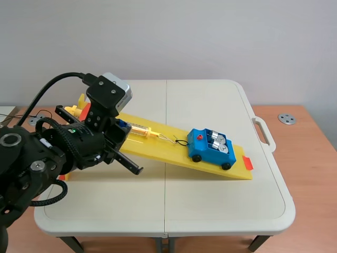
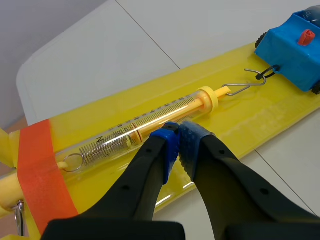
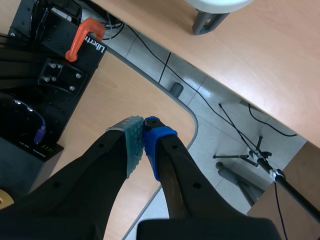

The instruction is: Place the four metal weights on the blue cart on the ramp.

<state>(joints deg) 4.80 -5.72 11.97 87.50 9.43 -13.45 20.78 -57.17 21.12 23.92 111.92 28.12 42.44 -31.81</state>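
Left gripper (image 2: 178, 132) clenched empty right over the scale (image 2: 125, 132); the cart (image 2: 292, 50) sat beyond the scale's hook end, weights (image 1: 218, 141) aboard.

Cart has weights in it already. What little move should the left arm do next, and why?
Probably lift the left gripper up, away from the scale: the weights already sit in the cart on the ramp, and it is shut on nothing.

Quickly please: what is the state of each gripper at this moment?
Left gripper: shut, holding nothing, its tips at the spring scale.
Right gripper: shut, holding nothing.
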